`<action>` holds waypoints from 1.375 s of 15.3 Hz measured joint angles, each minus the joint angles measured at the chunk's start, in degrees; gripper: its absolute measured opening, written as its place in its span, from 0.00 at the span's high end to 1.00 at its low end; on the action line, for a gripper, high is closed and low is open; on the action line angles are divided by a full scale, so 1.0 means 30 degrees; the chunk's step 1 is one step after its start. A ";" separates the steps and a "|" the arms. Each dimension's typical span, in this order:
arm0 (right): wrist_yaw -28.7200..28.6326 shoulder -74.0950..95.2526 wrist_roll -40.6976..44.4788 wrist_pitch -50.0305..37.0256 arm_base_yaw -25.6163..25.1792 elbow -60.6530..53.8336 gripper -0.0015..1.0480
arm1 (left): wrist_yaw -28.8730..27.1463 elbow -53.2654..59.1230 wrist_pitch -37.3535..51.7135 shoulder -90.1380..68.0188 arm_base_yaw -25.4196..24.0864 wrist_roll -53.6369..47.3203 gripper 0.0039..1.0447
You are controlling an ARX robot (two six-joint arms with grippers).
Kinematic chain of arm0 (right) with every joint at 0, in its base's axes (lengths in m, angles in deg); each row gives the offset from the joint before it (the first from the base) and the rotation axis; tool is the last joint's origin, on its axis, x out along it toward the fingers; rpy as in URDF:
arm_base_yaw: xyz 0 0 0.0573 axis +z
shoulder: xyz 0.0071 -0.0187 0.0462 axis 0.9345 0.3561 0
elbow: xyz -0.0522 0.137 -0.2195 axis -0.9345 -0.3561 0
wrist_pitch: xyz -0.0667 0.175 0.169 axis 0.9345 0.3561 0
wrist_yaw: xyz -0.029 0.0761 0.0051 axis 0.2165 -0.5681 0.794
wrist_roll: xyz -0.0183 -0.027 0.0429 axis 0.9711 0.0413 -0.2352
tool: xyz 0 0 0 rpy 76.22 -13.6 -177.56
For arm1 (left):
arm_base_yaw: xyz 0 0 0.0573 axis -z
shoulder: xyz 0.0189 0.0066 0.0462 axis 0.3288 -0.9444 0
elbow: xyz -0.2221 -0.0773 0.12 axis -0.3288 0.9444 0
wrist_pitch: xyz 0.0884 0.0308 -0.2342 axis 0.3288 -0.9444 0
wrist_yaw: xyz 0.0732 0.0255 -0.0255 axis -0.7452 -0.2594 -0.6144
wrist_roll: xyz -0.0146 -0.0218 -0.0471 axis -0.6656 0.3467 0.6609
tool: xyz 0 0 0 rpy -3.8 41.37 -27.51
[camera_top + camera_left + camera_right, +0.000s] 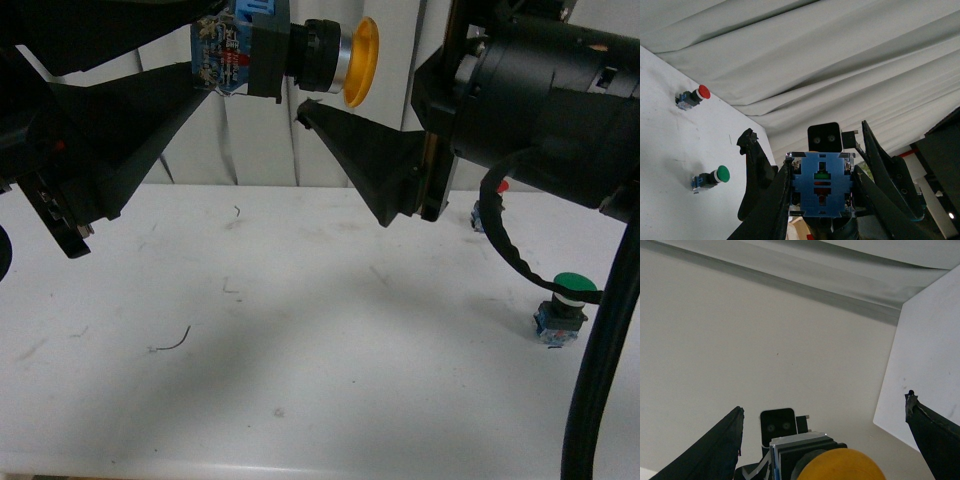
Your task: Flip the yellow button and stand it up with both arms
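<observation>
The yellow button (300,55) is held high above the table, lying sideways with its yellow cap (362,62) toward my right arm and its blue base toward my left arm. My left gripper (218,58) is shut on the blue base, which also shows in the left wrist view (821,185) between that gripper's fingers (775,205). My right gripper (825,402) is open, its jaws wide apart on either side of the cap (842,466) without touching it. One right finger (365,155) shows just below the button in the front view; the other is out of view there.
A green-capped button (565,305) lies on the white table (300,330) at the right. A red-capped button (692,96) lies farther back. A pale curtain (840,60) hangs behind the table. A black cable (600,390) hangs down at the right.
</observation>
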 joint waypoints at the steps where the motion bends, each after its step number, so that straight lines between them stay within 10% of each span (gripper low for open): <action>1: 0.0022 0.0000 -0.0131 -0.0007 0.0087 0.0189 0.09 | 0.0007 -0.0007 0.0000 0.0000 0.0015 0.0000 0.72; 6: 0.0248 0.0007 -0.0211 0.0058 0.0379 0.0350 0.68 | 0.0168 -0.0095 0.0073 -0.0007 0.0022 0.0015 0.72; 12: 0.0197 0.0007 -0.0270 0.0058 0.0364 0.0379 0.70 | 0.0138 -0.0095 0.0095 -0.0007 0.0080 0.0087 0.71; 18: 0.0109 0.0007 -0.0240 0.0066 0.0131 0.0379 0.70 | 0.0554 -0.0073 0.0044 0.0080 -0.1370 0.0044 0.04; 21: -0.0095 -0.0080 -0.0240 0.0058 -0.0415 0.0342 0.70 | 0.2477 0.0350 0.0036 0.1486 -0.4517 -0.0561 0.06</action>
